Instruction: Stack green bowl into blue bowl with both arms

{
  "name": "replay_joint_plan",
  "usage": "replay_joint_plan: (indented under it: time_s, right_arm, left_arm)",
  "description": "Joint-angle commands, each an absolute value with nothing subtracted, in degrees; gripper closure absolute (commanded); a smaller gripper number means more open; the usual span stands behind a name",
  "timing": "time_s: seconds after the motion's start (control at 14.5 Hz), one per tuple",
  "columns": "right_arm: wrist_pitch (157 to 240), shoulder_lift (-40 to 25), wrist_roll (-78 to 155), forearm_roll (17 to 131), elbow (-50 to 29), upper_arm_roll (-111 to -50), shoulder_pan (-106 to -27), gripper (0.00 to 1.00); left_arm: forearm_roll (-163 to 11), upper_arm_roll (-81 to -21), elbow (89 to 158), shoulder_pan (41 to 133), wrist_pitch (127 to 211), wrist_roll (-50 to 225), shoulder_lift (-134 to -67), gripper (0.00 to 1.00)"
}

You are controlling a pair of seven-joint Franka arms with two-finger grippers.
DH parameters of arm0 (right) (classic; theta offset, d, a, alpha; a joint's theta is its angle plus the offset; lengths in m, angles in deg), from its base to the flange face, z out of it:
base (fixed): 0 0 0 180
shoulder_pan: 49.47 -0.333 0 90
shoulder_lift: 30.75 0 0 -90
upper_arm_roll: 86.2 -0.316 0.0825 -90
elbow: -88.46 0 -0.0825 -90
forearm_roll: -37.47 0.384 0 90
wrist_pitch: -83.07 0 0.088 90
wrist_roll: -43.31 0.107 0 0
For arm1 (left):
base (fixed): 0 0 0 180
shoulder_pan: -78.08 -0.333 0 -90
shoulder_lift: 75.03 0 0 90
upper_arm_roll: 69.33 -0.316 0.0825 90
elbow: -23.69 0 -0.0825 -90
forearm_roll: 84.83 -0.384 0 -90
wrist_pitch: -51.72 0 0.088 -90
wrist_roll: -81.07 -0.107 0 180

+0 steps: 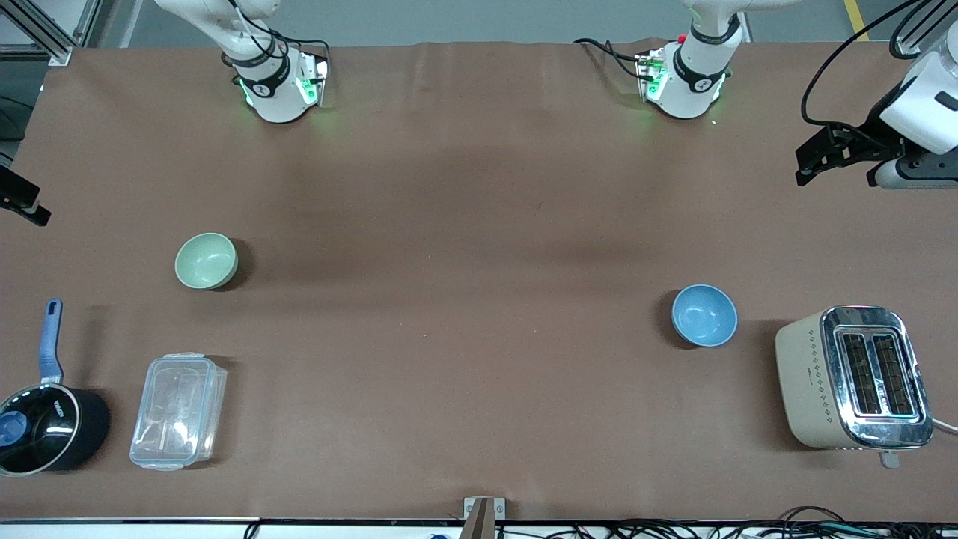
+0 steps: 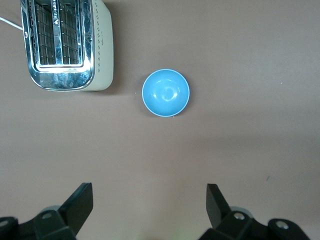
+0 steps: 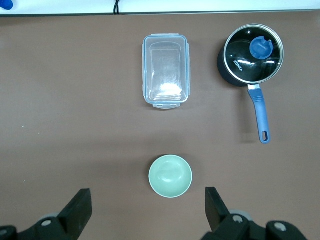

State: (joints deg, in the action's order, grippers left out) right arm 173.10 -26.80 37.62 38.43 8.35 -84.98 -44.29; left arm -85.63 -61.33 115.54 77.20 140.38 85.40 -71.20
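Evidently, nothing of the stacking had been accomplished at this moment. The green bowl (image 1: 206, 260) was seen upright and empty on the counter (image 1: 464, 299) toward the right arm's end, well apart from the blue bowl (image 1: 704, 315), which was set upright and empty toward the left arm's end, just beside a toaster (image 1: 853, 378) and slightly nearer to the front camera than the green bowl. Neither bowl was touched by anything.

The left claw (image 2: 150, 205) was held spread wide and empty in the air over bare counter near the blue bowl, as shown in the left wrist view. The right claw (image 3: 148, 207) was likewise spread wide and empty, held above the counter close to the green bowl (image 3: 170, 176). Nothing was pinched by either.

Everything was judged to be left: the green bowl had yet to be grasped, carried across the counter, presumably passed between the arms, and lowered into the blue bowl.

By count, there were two bowls (one green, one blue), two arms with one claw each, one toaster, one clear lidded plastic container (image 1: 178, 411), and one black pot (image 1: 51, 427) with a blue handle and a glass lid, the last two lying nearer to the front camera than the green bowl
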Motion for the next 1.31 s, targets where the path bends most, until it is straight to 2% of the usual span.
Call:
replay_joint_plan:
  time_s: [0.0,0.35,0.48,0.97,1.25]
  right_arm:
    - [172.8,-29.1,38.4,37.7,5.7,-86.1,-43.0,0.00]
    - [173.2,-33.7,38.4,37.7,0.3,-83.7,-44.5,0.01]
    - [173.5,-33.6,38.4,37.7,-0.1,-81.9,-45.9,0.01]
    - [174.4,-31.4,37.5,37.7,0.4,-82.2,-45.8,0.00]
    - [178.5,-31.2,36.7,37.7,-4.2,-82.1,-45.4,0.00]
  left_arm:
    - [-84.9,-61.5,114.1,77.6,140.0,84.7,-71.7,0.00]
    - [-84.9,-61.5,112.6,77.2,140.1,84.2,-74.8,0.00]
    - [-85.6,-61.5,112.8,77.4,141.9,84.4,-77.9,0.00]
    - [-87.0,-61.6,123.0,77.1,161.2,84.4,-84.4,0.00]
    - [-93.0,-61.6,132.9,76.7,174.2,85.3,-85.5,0.00]
